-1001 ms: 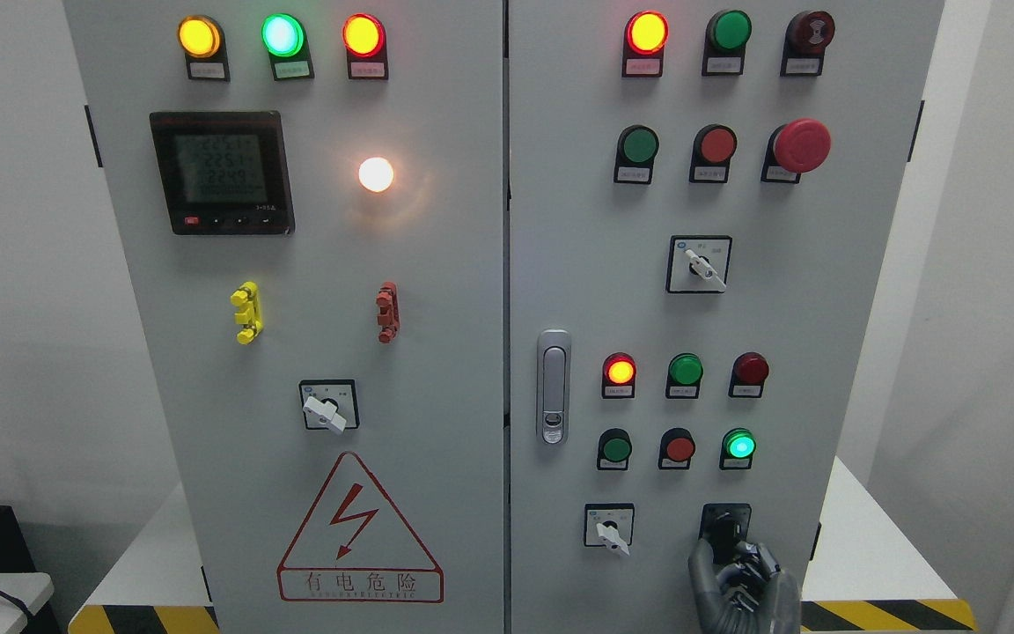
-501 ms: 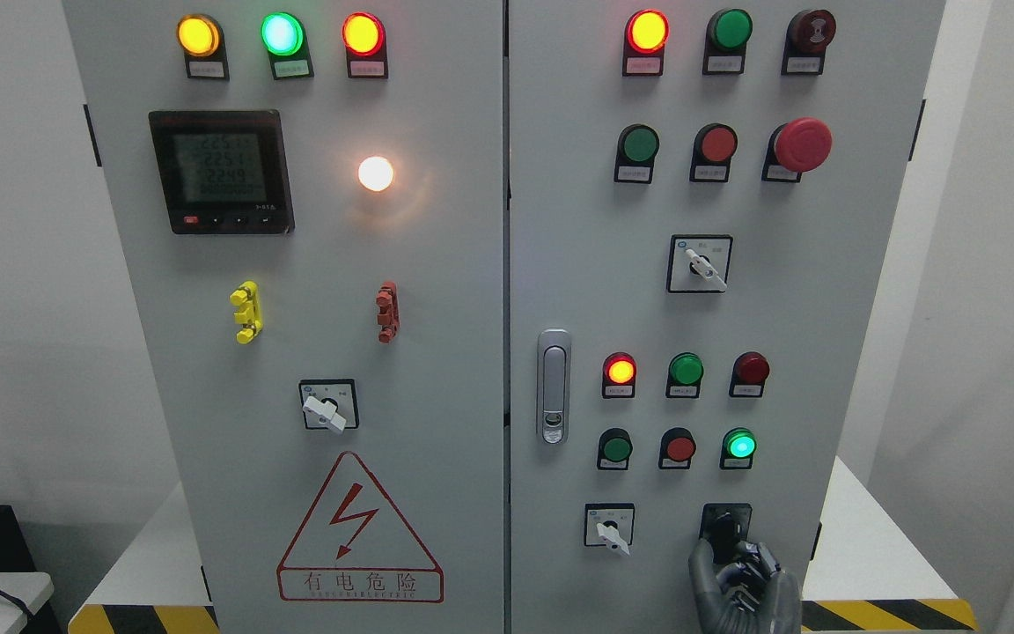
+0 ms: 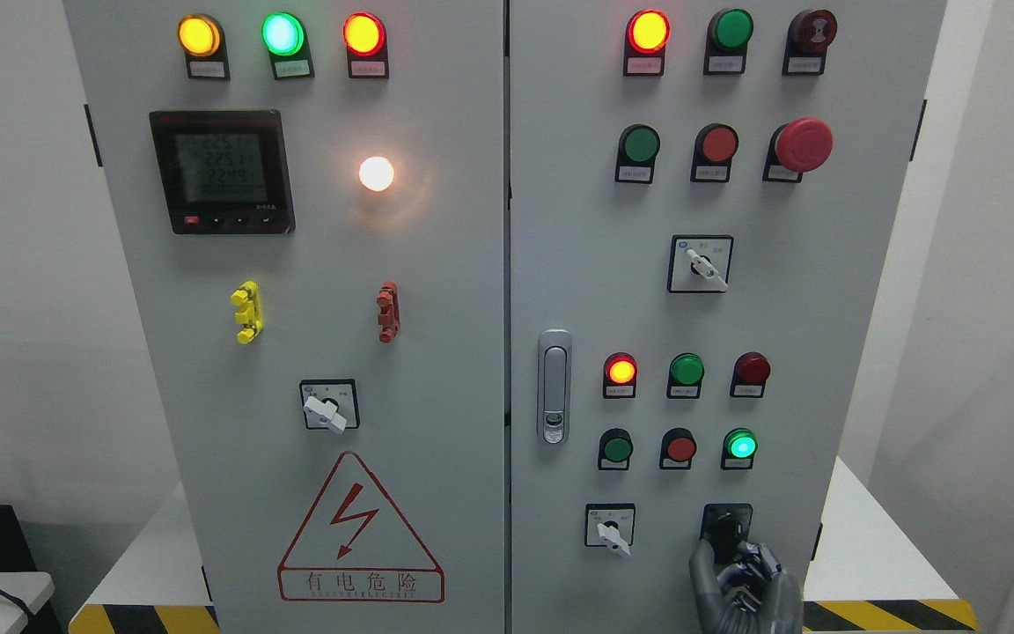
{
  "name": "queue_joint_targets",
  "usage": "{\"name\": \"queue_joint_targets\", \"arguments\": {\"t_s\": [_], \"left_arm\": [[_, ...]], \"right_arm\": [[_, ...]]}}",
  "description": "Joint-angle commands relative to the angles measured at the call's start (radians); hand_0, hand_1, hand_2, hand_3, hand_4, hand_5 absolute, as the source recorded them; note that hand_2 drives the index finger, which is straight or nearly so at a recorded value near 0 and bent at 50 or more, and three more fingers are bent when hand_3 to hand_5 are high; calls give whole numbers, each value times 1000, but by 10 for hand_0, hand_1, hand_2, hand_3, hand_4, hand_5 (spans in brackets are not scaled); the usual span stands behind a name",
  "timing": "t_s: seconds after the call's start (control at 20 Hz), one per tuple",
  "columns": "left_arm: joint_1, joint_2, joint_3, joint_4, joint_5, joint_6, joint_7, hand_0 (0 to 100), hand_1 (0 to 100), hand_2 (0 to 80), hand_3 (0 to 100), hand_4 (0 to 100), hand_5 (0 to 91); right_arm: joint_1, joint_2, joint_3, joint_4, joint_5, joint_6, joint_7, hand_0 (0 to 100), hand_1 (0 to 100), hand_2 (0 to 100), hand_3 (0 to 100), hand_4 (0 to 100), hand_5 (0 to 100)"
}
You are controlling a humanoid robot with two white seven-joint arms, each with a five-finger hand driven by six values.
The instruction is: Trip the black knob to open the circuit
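at the bottom edge the right hand (image 3: 743, 586) rises, dark fingers (image 3: 758, 563) curled around the black knob (image 3: 725, 530). just above the fingertips the knob shows as a small dark handle on a square black plate, low on the grey cabinet door (image 3: 577, 264).

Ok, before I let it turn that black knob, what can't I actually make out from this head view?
- Black knob: its lower part is covered by the right hand, so its position and the grip on it cannot be confirmed.
- Right hand: wrist and arm are cut off by the bottom edge.
- Labels under the indicator lamps: too small to read.
- Meter display: digits blurred.
- Left hand: out of view.
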Motion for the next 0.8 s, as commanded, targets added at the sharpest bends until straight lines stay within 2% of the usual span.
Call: {"name": "queue_joint_targets", "arguments": {"t_s": [0.0, 0.75], "left_arm": [[-8, 0, 0, 0, -32, 0, 0, 120, 389, 0, 0, 0, 0], [-8, 0, 0, 0, -32, 0, 0, 120, 389, 0, 0, 0, 0]], "right_arm": [[0, -1, -5, -1, 23, -1, -3, 447, 747, 580, 881, 862, 944], [0, -3, -9, -1, 24, -1, -3, 451, 757, 575, 869, 852, 938]]}}
